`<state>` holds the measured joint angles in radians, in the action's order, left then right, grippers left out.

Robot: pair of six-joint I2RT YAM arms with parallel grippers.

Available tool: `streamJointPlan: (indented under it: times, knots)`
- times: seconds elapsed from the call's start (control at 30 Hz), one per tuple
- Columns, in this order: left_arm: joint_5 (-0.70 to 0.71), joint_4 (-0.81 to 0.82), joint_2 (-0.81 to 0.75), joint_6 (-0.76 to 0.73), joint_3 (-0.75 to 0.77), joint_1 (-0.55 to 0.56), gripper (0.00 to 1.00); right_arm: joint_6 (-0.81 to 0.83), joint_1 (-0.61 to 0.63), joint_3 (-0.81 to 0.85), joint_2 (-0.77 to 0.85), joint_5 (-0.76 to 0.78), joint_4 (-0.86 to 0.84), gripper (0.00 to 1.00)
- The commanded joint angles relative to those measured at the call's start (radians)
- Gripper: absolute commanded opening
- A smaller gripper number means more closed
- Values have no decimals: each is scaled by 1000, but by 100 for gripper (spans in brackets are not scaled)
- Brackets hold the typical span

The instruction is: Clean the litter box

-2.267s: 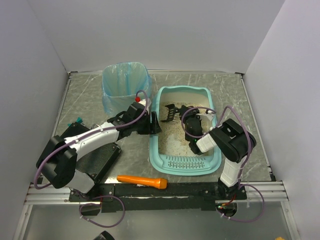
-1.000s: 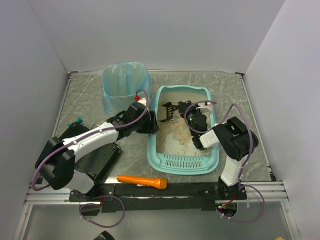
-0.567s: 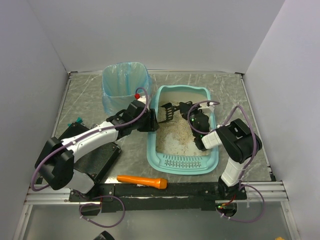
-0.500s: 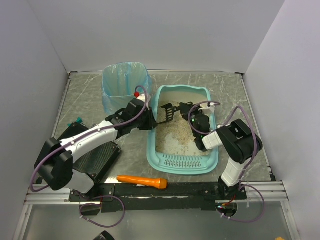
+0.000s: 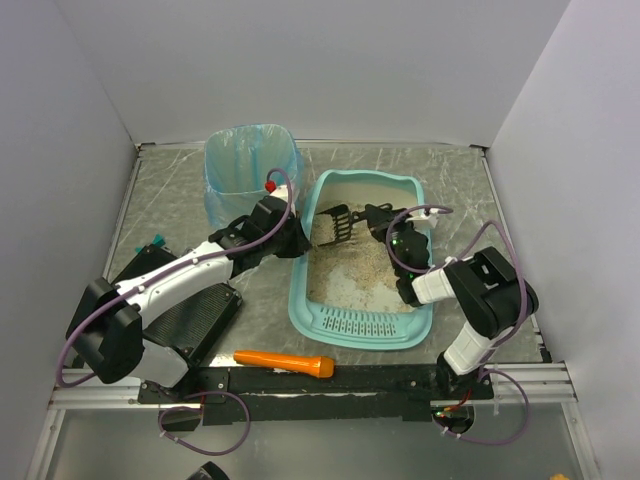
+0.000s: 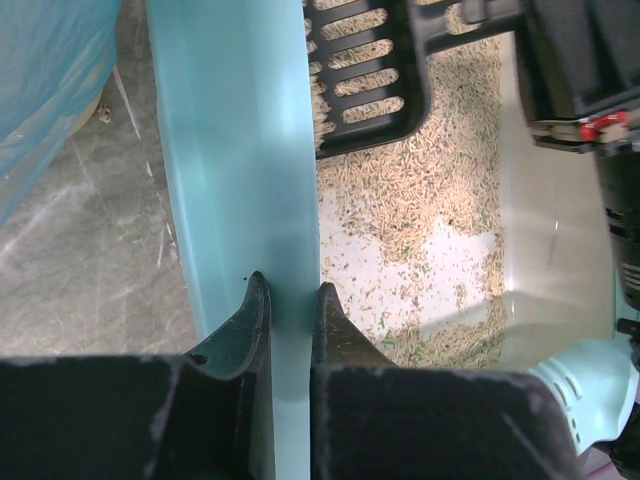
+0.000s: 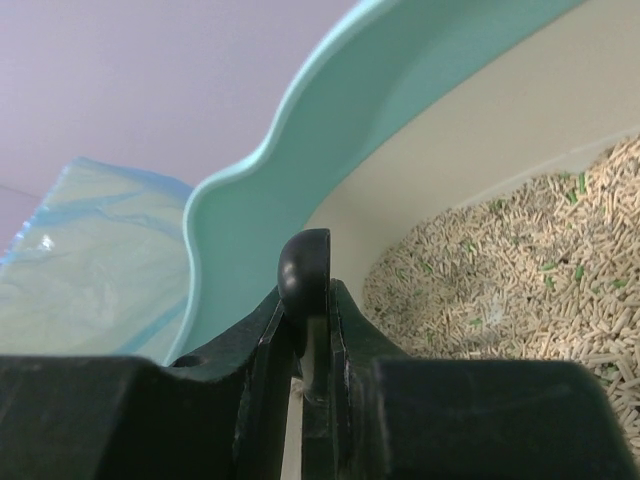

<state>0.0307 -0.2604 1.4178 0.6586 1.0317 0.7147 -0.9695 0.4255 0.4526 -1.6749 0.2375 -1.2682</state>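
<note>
Left gripper [image 6: 286, 300] pinches the litter box [image 5: 362, 326] rim; right gripper [image 7: 310, 322] clamps a black scoop [image 5: 334, 226]. Grey marbled table [image 5: 160, 200] lies beneath, plain pale walls [image 5: 300, 60] on three sides.

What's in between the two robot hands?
The black slotted scoop, over the litter in the litter box. The top view shows it between the left gripper, on the box's wall, and the right gripper.
</note>
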Motion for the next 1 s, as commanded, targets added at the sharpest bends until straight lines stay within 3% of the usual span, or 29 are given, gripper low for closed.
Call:
streamJointPlan:
  times: [0.0, 0.4, 0.8, 0.97]
  knots:
    - [0, 53, -42, 15, 45, -1, 1, -12, -24, -15, 79, 5, -367, 0]
    - [24, 36, -37, 38, 54, 0, 1, -66, -34, -32, 112, 20, -359, 0]
    - [28, 30, -19, 82, 54, -1, 1, -144, -64, -75, 303, 25, -203, 0]
    - [12, 36, -25, 104, 42, -1, 1, -153, -90, -98, 412, 28, -51, 0]
